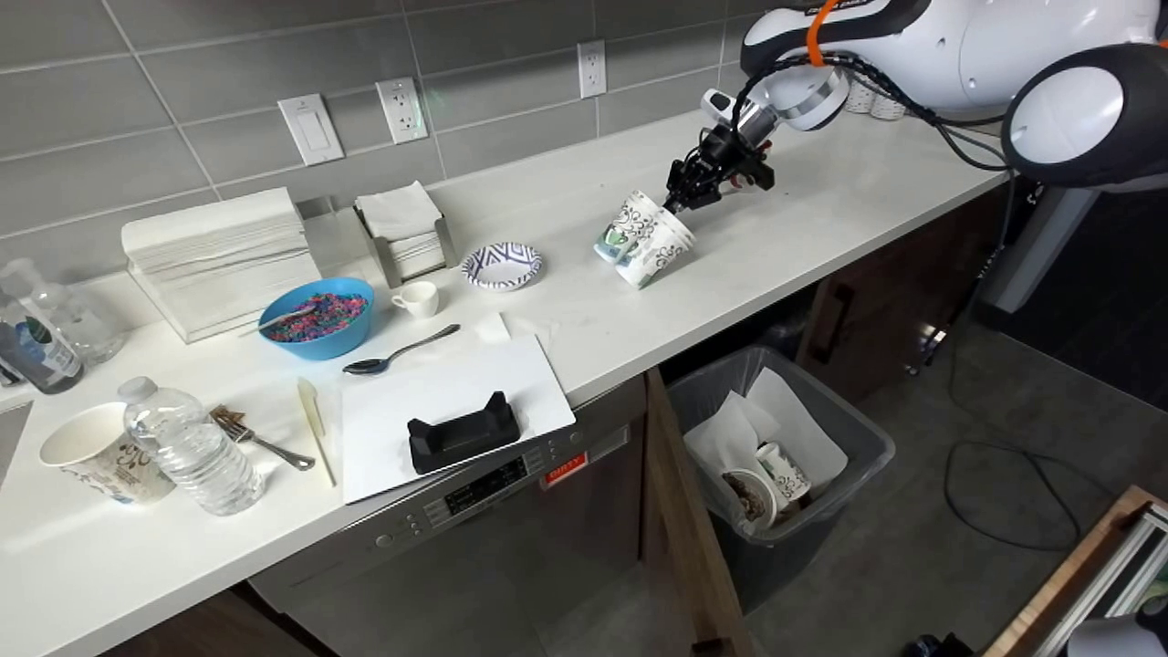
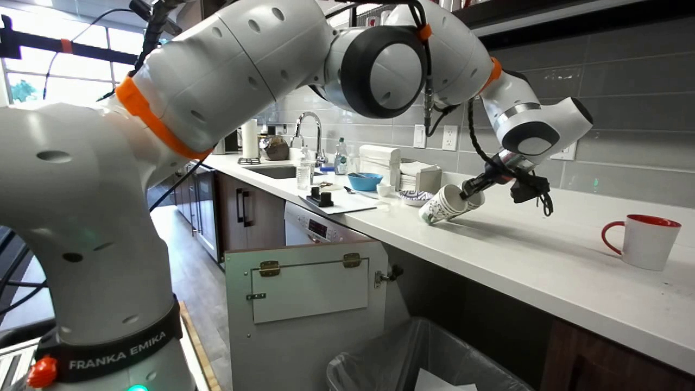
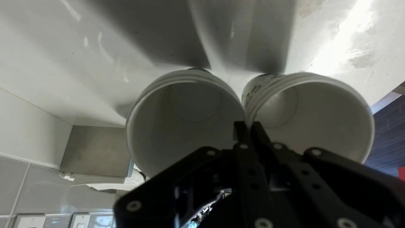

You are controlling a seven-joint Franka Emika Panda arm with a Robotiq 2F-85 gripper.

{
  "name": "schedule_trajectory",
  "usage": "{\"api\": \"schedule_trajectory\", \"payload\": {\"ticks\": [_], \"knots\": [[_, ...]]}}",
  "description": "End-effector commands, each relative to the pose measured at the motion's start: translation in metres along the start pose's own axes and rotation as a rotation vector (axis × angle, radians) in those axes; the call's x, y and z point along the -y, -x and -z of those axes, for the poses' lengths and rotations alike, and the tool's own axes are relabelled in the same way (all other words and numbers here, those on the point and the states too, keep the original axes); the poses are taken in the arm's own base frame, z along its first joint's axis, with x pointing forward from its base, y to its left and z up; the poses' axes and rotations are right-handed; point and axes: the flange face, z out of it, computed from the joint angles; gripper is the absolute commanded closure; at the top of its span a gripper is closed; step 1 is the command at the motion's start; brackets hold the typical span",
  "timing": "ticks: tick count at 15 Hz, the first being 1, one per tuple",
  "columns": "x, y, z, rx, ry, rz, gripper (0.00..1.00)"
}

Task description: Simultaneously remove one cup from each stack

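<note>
Only the wrist view lets us look straight into both stacks [image 3: 190, 104], the gripper [image 3: 249, 128] pinching their adjoining rims; in both exterior views we see the cups [image 1: 652, 255] tilted over the counter [image 2: 543, 244], near a patterned bowl [image 1: 502, 266], and in an exterior view a red-handled mug [image 2: 649, 243] stands well apart

In the wrist view the gripper [image 3: 249, 126] is blurred and cut off at the picture's edge, and it hides part of the far stack [image 3: 186, 117] and near stack [image 3: 316, 110]; how many are nested in each cannot be told. The far stack covers part of the napkin holder [image 3: 95, 150]. The arm [image 1: 967, 50] is cut off in both exterior views. In an exterior view the bits [image 1: 328, 312] in the bowl [image 1: 333, 346] are too small to name; in an exterior view the bin [image 2: 456, 353] is cut off.
</note>
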Motion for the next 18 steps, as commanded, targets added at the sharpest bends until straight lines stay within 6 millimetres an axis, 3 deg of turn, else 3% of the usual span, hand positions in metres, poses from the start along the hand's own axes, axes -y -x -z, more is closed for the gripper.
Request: {"api": "schedule_trajectory", "payload": {"ticks": [1, 6, 9, 13, 18], "knots": [[0.000, 0.012, 0.005, 0.055, 0.033, -0.040, 0.99], [-0.002, 0.018, 0.020, 0.103, 0.083, -0.066, 0.99], [-0.003, 0.008, 0.032, 0.158, 0.096, -0.070, 0.99], [0.000, -0.019, 0.046, 0.342, 0.063, -0.074, 0.99], [0.004, -0.056, 0.050, 0.581, 0.013, -0.080, 0.99]]}}
